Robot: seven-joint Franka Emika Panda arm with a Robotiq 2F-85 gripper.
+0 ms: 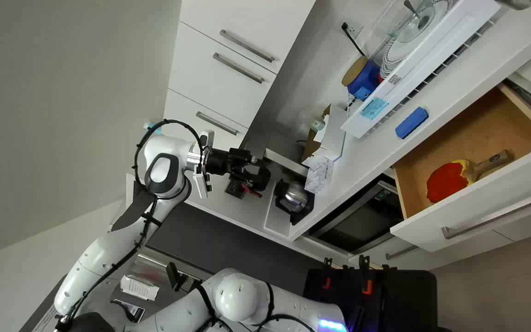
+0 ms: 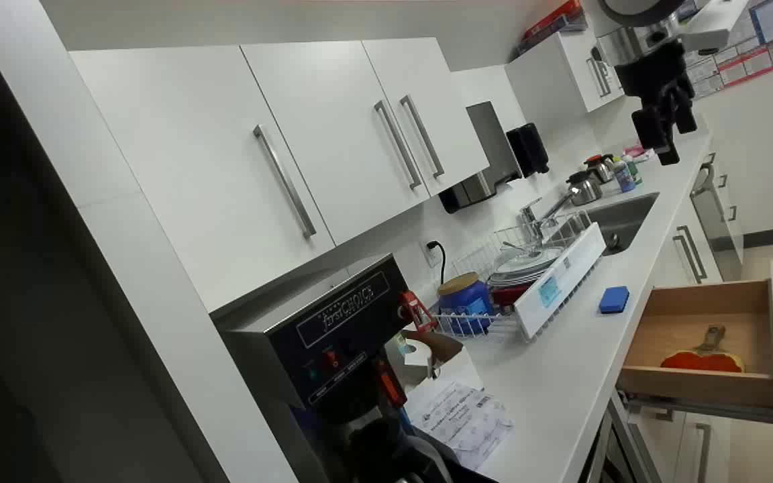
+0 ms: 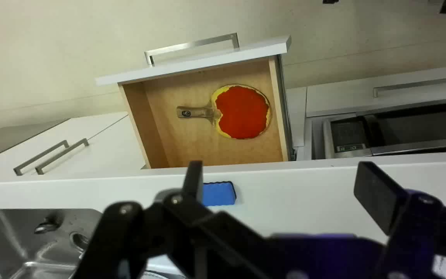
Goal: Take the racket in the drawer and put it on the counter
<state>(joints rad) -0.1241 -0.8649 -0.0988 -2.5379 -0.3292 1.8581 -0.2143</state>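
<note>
The racket, with a worn red face, yellow edge and wooden handle, lies flat inside the open drawer. The racket shows in both exterior views (image 1: 447, 181) (image 2: 703, 362) and in the wrist view (image 3: 242, 112). The drawer has a tan wood interior and a white front (image 1: 459, 133) (image 2: 685, 308) (image 3: 190, 145). It is pulled out below the white counter (image 1: 362, 159) (image 2: 534, 396) (image 3: 296, 193). My gripper (image 3: 285, 184) is open and empty, its black fingers wide apart. In both exterior views, my gripper (image 1: 252, 170) (image 2: 676, 142) is up in the air, apart from the racket.
A blue block (image 1: 411, 122) (image 2: 614, 300) (image 3: 219, 193) lies on the counter near the drawer. A dish rack with a white front panel (image 1: 424, 67) (image 2: 561, 282) holds plates and a blue jar (image 2: 465, 302). A sink (image 3: 33, 244), a box (image 1: 334, 131) and a coffee machine (image 2: 333, 335) stand along the counter.
</note>
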